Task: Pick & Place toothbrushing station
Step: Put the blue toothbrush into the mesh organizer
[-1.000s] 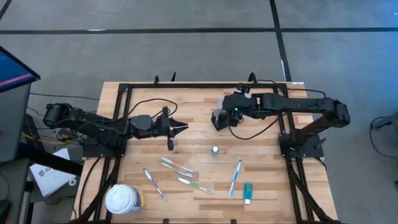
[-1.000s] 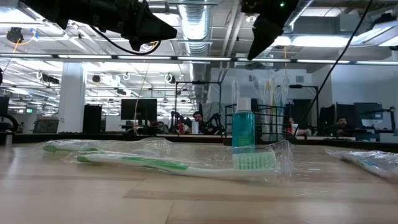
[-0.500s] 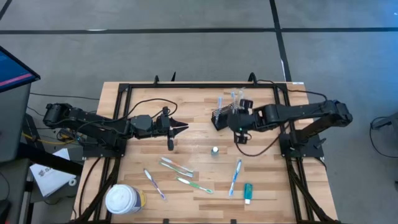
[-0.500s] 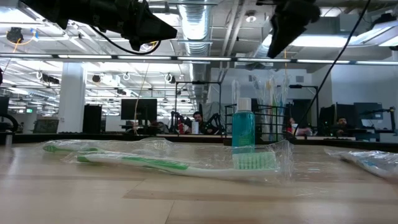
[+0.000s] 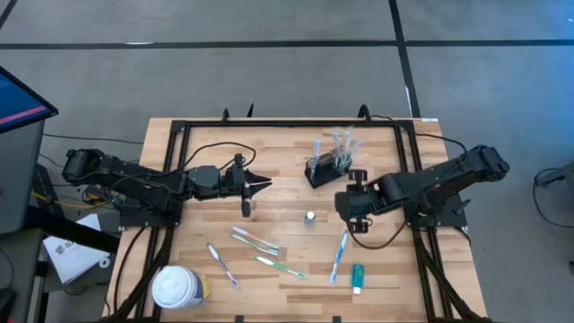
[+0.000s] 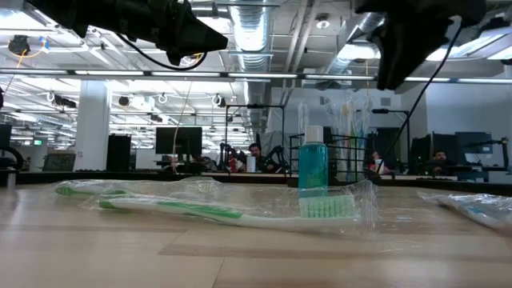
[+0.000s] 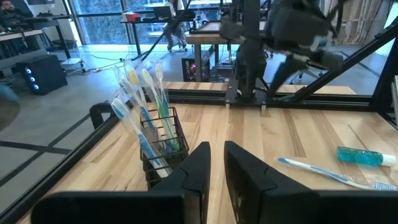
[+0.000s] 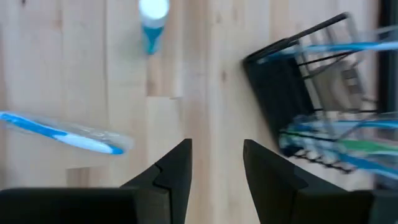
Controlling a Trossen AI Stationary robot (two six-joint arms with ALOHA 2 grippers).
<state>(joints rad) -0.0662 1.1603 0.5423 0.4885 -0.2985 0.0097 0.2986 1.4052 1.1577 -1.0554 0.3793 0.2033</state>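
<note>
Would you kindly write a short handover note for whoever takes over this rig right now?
Left gripper: waiting over the table's left half, fingers nearly together, empty.
Right gripper: open, empty, just in front of the caddy.
Done: the caddy stands upright with several wrapped brushes in it.
Left: blue toothbrush, teal tube, small bottle, and four more toothbrushes lying loose on the table.

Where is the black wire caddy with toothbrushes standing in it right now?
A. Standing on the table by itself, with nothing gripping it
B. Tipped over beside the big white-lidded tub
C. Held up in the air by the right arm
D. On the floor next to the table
A: the caddy stands upright on the table, and the right end effector hangs apart from it, nearer the loose toothbrushes.
</note>
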